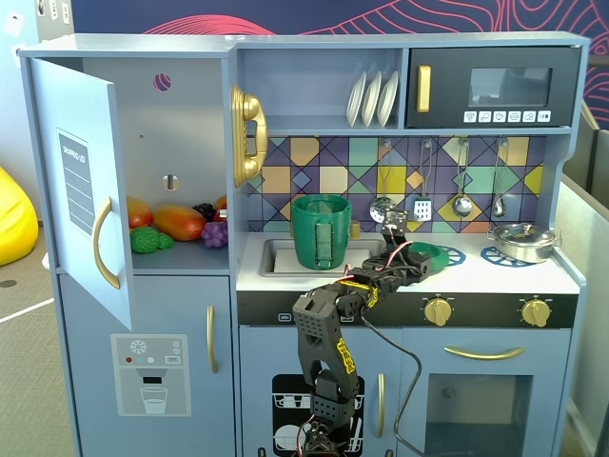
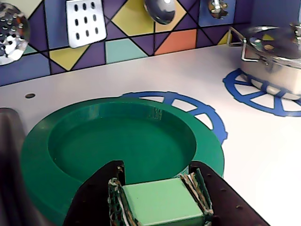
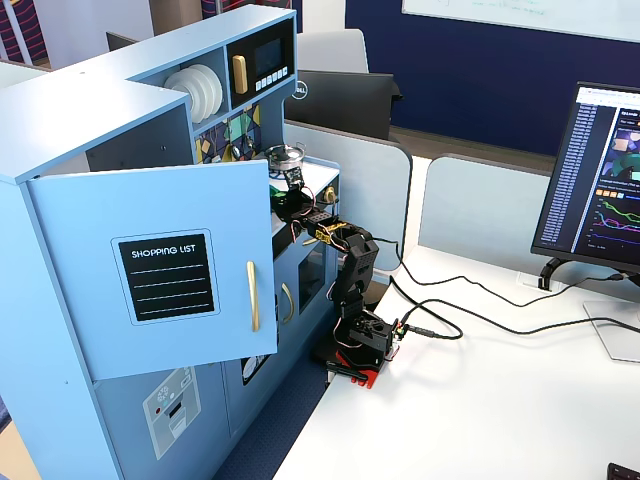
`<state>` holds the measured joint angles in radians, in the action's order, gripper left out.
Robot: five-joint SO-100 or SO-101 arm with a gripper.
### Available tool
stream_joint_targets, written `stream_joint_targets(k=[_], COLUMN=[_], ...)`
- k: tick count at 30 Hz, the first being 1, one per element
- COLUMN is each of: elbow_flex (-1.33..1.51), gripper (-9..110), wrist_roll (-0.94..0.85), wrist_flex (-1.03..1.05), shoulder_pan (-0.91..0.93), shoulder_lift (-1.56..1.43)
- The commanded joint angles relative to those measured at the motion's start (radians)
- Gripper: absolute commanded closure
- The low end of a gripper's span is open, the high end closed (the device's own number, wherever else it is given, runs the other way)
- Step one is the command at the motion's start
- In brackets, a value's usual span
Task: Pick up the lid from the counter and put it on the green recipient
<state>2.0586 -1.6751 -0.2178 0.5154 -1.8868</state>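
Gripping round green plastic lid (image 2: 117, 141): claw (image 2: 160, 197)

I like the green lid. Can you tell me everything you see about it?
The lid is a round, dark green plastic disc, lying right side up so its hollow faces up. It sits over a blue burner ring on the white counter. The gripper is at its near edge, closed on a light green block.

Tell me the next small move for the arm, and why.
Probably lift straight up. In the wrist view the gripper appears shut on the light green knob of the lid, which lies right side up over the blue burner ring. The green pot stands in the sink to the left in a fixed view, so the lid must clear the counter first.
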Motion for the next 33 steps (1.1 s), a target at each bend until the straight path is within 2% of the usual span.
stream_joint_targets(k=[1, 11, 20, 33], elbow_flex=[-0.097, -0.345, -0.522, -0.500], gripper=[101, 101, 101, 102], wrist_roll=[0.008, 0.046, 0.112, 0.032], wrist_flex=[-0.032, 0.127, 0.249, 0.374], shoulder_pan=[-0.003, -0.026, -0.173, -0.403], shoulder_lift=[-0.061, -0.170, -0.219, -0.273])
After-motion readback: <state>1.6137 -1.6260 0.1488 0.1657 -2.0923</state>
